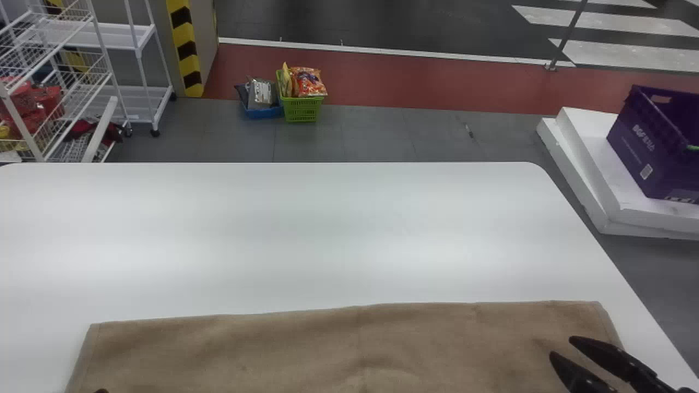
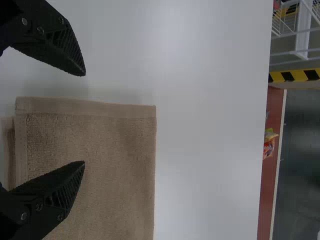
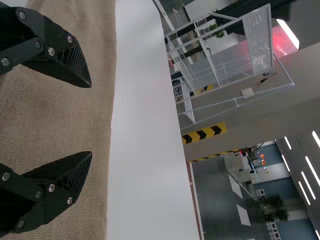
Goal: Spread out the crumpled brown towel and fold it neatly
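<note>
The brown towel (image 1: 349,349) lies spread along the table's near part, its far edge almost straight and its surface lightly wrinkled. Over its right end is my right gripper (image 1: 561,347). Just a dark tip of my left gripper (image 1: 101,391) shows near the towel's left end. In the left wrist view my left gripper (image 2: 83,119) is open across a hemmed edge of the towel (image 2: 110,165), one finger above cloth and the other above bare table. My right gripper (image 3: 91,119) is open in the right wrist view, above the towel (image 3: 60,120), with no cloth between its fingertips.
The white table (image 1: 306,234) extends beyond the towel's far edge. Past its right side, a purple crate (image 1: 650,147) rests on white slabs (image 1: 590,164). A green basket (image 1: 302,109) and a white wire rack (image 1: 147,71) stand on the floor beyond.
</note>
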Controlling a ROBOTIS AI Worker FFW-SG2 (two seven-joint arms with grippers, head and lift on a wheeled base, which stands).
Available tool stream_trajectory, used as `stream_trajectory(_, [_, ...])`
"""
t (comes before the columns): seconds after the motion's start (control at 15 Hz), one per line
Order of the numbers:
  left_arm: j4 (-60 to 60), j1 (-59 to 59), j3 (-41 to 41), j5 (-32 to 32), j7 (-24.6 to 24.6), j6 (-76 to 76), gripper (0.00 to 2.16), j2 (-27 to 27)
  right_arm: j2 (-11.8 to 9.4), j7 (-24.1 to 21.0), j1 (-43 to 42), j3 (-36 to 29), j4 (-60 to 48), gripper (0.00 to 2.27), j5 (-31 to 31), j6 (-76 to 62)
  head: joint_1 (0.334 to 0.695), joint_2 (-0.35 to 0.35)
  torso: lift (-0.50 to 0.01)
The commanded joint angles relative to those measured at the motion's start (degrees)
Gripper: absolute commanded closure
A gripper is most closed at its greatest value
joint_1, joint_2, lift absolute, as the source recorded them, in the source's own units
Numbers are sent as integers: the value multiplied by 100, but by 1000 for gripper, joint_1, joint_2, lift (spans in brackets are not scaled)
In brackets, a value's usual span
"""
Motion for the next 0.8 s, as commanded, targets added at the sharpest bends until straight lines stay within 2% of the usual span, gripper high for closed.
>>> stream_trajectory(0.0, [32,-106,56,-126,-21,12,100,-15,0,29,0,-37,1,427,-8,0,695,-114,-126])
stream_trajectory(0.2, [111,-159,65,-170,-100,47,110,-15,-9,20,-44,-230,177,427,-61,-159,695,-101,-126])
stream_trajectory(0.73, [436,-414,-41,-337,-267,521,275,-15,-114,29,-114,-300,335,427,-131,-229,695,-153,-126])
